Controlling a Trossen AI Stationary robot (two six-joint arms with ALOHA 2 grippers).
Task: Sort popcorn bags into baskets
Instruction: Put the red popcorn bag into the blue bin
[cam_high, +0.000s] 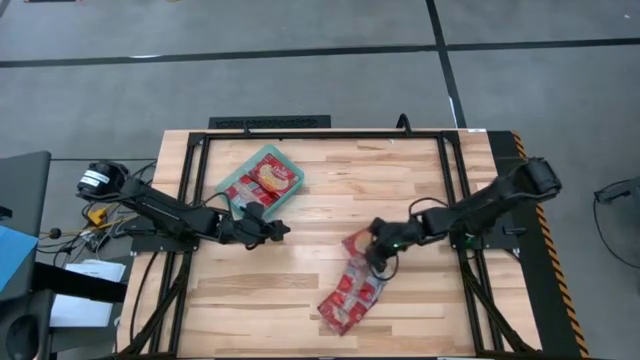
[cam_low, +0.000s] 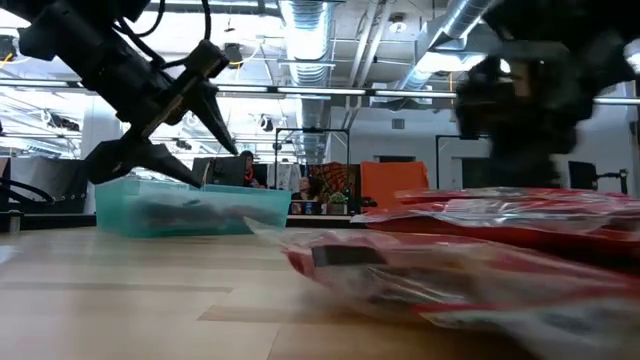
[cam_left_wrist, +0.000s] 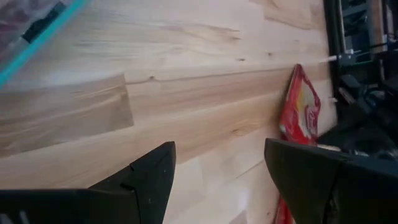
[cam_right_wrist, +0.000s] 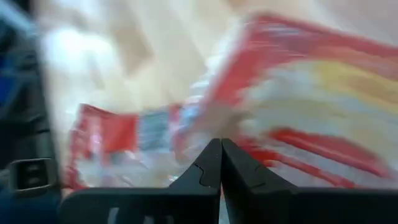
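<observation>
The teal tray (cam_high: 229, 188) sits left of the table's centre with at least two red popcorn bags (cam_high: 270, 178) lying in it. Several more red popcorn bags (cam_high: 352, 290) lie piled right of centre, toward the near edge; they fill the low view (cam_low: 480, 250). My left gripper (cam_high: 278, 230) hovers open over bare wood just near-side of the tray (cam_low: 190, 210); its wrist view shows a gap between the fingers (cam_left_wrist: 221, 168). My right gripper (cam_high: 378, 260) is shut (cam_right_wrist: 221, 146) at the far end of the pile, with a blurred bag (cam_right_wrist: 323, 93) right beyond its tips. My right gripper comes at the pile's far end from the table's right, slanting down. Its fingertips meet with nothing visible between them. Whether they touch or pinch the top bag (cam_high: 358, 245) I cannot tell, since the wrist view is blurred and the gripper covers the spot from above.
Black frame rails run along the table's left, right and far sides (cam_high: 320, 133). Bare wood lies between the tray and the pile (cam_high: 320, 215). The low view shows a room with desks and an orange chair (cam_low: 385, 185) behind the table.
</observation>
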